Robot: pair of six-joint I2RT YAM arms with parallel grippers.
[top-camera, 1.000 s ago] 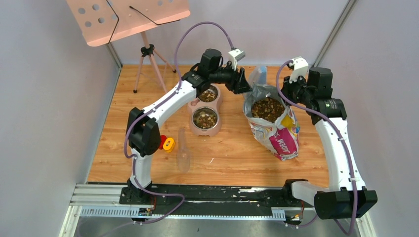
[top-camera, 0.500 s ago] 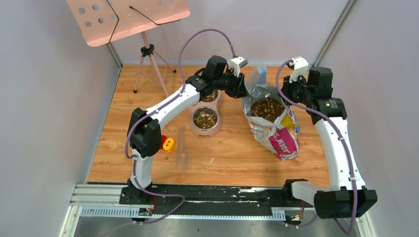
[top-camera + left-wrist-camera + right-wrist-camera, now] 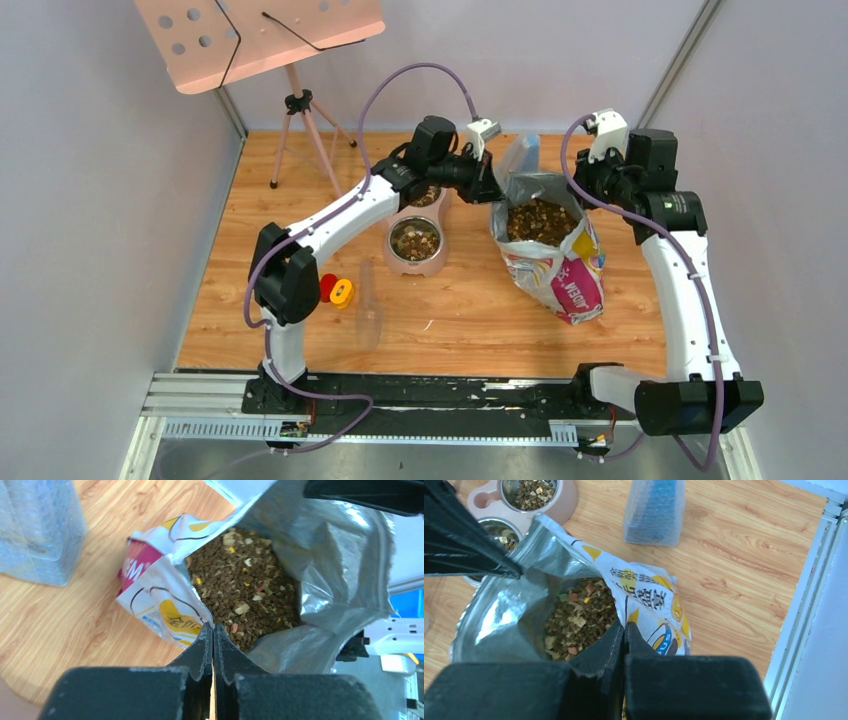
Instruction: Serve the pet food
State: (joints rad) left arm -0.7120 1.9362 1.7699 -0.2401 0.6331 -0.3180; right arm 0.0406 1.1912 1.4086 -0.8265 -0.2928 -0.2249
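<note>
The pet food [image 3: 540, 220] fills an open printed bag [image 3: 565, 285] standing right of centre. My left gripper [image 3: 493, 190] is shut on the bag's left rim. In the left wrist view its tips [image 3: 213, 627] pinch the rim's edge, with the pet food [image 3: 245, 595] just beyond. On the opposite rim my right gripper [image 3: 588, 188] is shut, and its tips [image 3: 623, 625] clamp the printed wall beside the pet food [image 3: 579, 620]. A pink double bowl [image 3: 388, 262] left of the bag holds some kibble [image 3: 414, 238] in both cups.
A clear plastic scoop [image 3: 371, 310] and a red-and-yellow toy [image 3: 335, 290] lie on the wooden table left of centre. A clear plastic container [image 3: 520, 155] stands behind the bag. A music stand [image 3: 300, 100] occupies the back left corner.
My left gripper has shut on the bag's left rim. The right gripper has stayed shut on the right rim, lifted slightly.
</note>
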